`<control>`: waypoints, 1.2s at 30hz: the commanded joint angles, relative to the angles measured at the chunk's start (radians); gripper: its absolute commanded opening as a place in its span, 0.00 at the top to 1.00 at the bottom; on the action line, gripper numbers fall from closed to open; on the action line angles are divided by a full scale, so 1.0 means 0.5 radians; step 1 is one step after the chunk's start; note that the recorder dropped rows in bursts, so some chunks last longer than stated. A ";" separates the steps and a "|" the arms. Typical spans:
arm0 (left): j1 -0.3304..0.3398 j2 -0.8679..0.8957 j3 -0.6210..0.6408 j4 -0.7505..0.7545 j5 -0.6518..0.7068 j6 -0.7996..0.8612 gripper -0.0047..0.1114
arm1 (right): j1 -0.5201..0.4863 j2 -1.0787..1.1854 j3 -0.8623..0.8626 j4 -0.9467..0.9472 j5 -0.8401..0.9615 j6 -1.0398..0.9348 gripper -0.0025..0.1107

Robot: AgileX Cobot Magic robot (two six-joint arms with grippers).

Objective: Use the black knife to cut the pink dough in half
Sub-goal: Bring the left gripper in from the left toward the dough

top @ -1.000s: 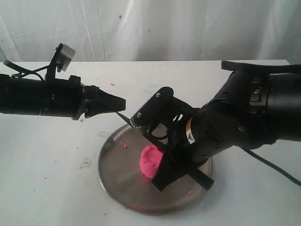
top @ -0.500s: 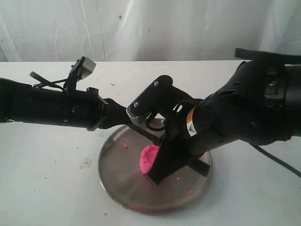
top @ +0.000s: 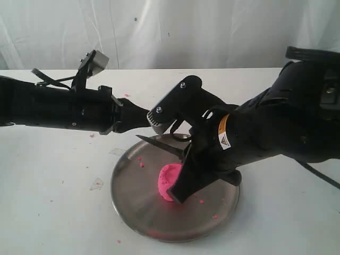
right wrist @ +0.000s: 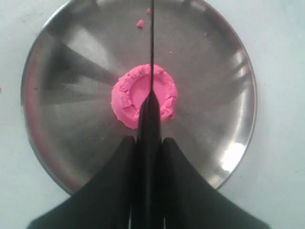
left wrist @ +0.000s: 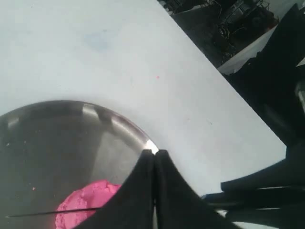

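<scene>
A white table (top: 53, 212) holds a round steel plate (top: 119, 180) with the pink dough (top: 169, 180) near its middle. The dough is one round lump with a dimpled top, uncut. A few pink crumbs (top: 142, 164) lie on the plate beside it.

From the right, the right gripper (top: 179, 194) angles down over the plate, its claw clamped on the black knife (top: 159, 144). The pointed blade sticks out to the left, above the plate. In the right wrist view we see the right gripper (right wrist: 147, 140) pinching the knife (right wrist: 149, 119) between its two fingers. The thin blade runs straight across the middle of the dough (right wrist: 133, 95). We cannot tell whether the edge touches the dough.

From the left, the left gripper (top: 143, 114) reaches in level, above the far edge of the plate and just beside the right arm. In the left wrist view its claw (left wrist: 155, 160) is pressed closed with nothing in it, over the plate's rim (left wrist: 114, 121), with the dough (left wrist: 88, 202) below it.
</scene>
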 commanded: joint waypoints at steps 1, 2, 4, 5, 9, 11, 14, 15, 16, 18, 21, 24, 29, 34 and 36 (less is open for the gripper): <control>-0.014 -0.099 -0.017 0.057 0.036 0.002 0.96 | 0.000 -0.019 0.007 -0.204 -0.012 0.231 0.98; -0.014 -0.115 -0.017 0.078 0.036 -0.014 0.96 | 0.000 -0.019 0.007 -0.217 -0.012 0.261 0.98; -0.014 -0.127 -0.017 0.143 0.036 -0.077 0.96 | 0.000 -0.019 0.016 -0.217 0.004 0.269 0.98; -0.014 -0.127 -0.017 0.185 0.036 -0.102 0.96 | 0.000 -0.019 0.038 -0.217 -0.001 0.299 0.98; -0.014 -0.131 -0.017 0.311 0.036 -0.182 0.96 | -0.004 -0.022 0.180 -0.226 -0.162 0.501 0.98; -0.014 -0.131 -0.017 0.320 0.036 -0.204 0.96 | -0.004 -0.023 0.262 -0.226 -0.299 0.522 0.98; -0.014 -0.131 -0.017 0.320 0.039 -0.204 0.96 | -0.004 -0.023 0.344 -0.263 -0.408 0.633 0.98; -0.014 -0.131 -0.017 0.320 0.039 -0.204 0.96 | -0.004 -0.023 0.366 -0.285 -0.427 0.662 0.98; -0.014 -0.131 -0.017 0.320 0.039 -0.204 0.96 | -0.004 -0.023 0.385 -0.315 -0.436 0.678 0.98; -0.014 -0.131 -0.017 0.320 0.035 -0.204 0.96 | -0.004 -0.023 0.405 -0.388 -0.450 0.741 0.98; -0.014 -0.131 -0.017 0.320 0.035 -0.204 0.96 | -0.004 -0.023 0.424 -0.515 -0.449 0.882 0.98; -0.014 -0.131 -0.017 0.320 0.035 -0.204 0.96 | -0.004 -0.023 0.426 -0.529 -0.423 0.948 0.98; -0.014 -0.110 -0.017 0.311 0.033 -0.204 0.96 | -0.004 -0.019 0.426 -0.521 -0.432 0.948 0.98; -0.019 -0.063 -0.017 0.288 0.041 -0.204 0.96 | -0.004 -0.015 0.477 -0.494 -0.501 0.962 0.98; -0.027 -0.043 -0.017 0.288 0.037 -0.204 0.96 | -0.004 -0.015 0.515 -0.485 -0.556 0.962 0.98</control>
